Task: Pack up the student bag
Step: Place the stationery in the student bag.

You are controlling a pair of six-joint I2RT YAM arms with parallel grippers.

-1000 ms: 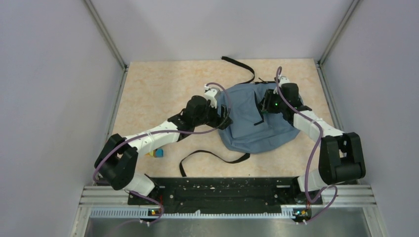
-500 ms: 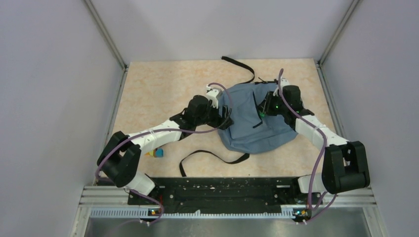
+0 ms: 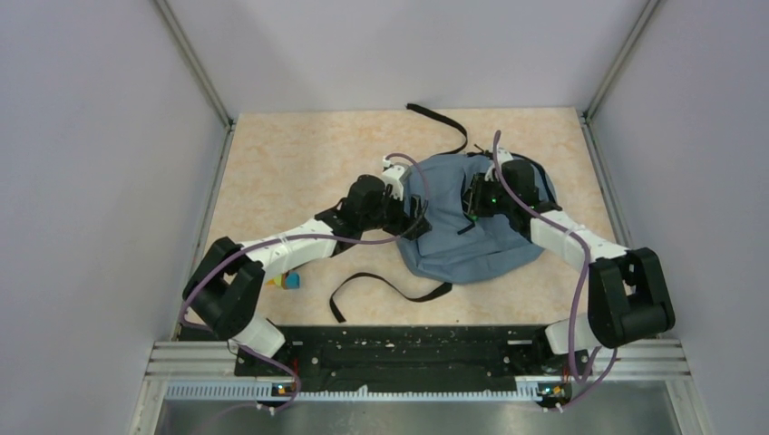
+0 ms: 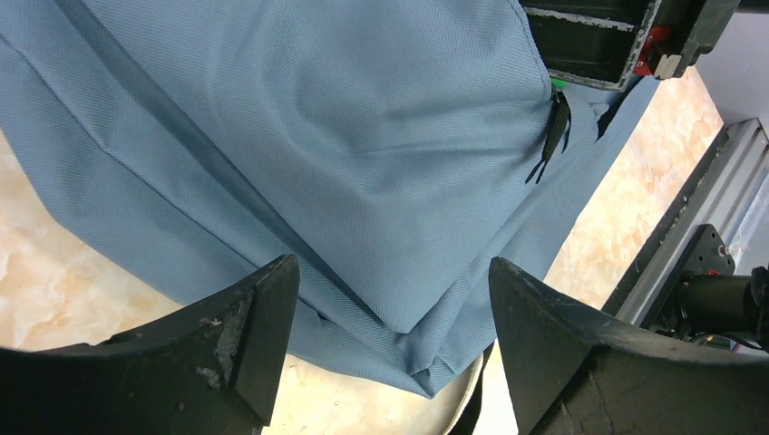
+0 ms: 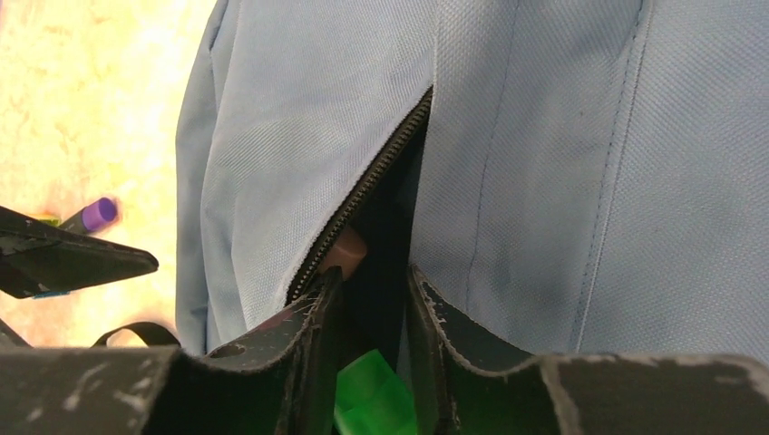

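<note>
Student bag (image 3: 472, 245) lies unzipped and we judge packing unfinished; left gripper (image 4: 390, 272) spread, right gripper (image 5: 372, 275) near-closed at the zip (image 5: 372, 177), hold unclear.

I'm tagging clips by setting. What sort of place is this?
Probably a lab test cell, not a classroom: plain grey walls enclose a marbled tabletop, and a left arm and right arm are mounted on a black base plate at its near edge.

Blue-grey student bag (image 3: 467, 252), beige-marbled table (image 3: 290, 163)
</note>
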